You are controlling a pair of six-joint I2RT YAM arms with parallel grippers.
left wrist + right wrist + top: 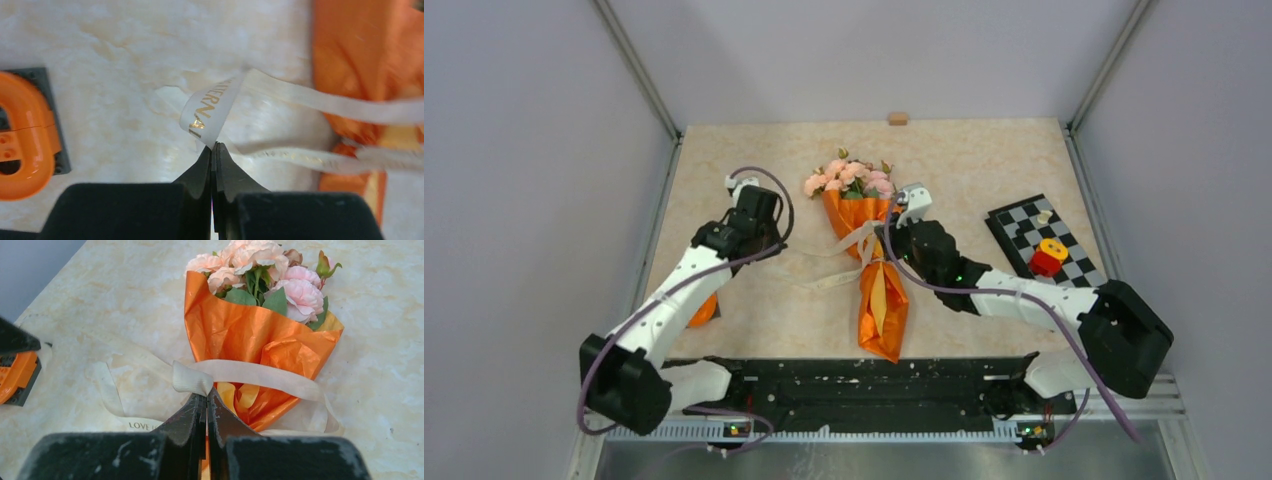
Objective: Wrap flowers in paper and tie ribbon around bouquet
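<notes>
**Both pincers clamped on ribbon, bouquet mid-table**

We note the bouquet [882, 300] lying flat in the middle of the table [984, 160]. Its pink flowers [849, 180] point toward the far wall, and the orange paper [240, 330] is coned around the stems. The cream ribbon [260, 374] crosses the cone. The left gripper [214, 150] is clenched on a printed ribbon fold left of the bouquet. The right gripper [206, 396] pinches another fold just beside the cone.

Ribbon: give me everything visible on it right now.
The ribbon is a flat, floppy cream-white fabric strip with gold lettering. It runs across the front of the bouquet. The right gripper is shut on a fold beside the cone, the left gripper on another fold further left. Slack loops lie on the table.
</notes>
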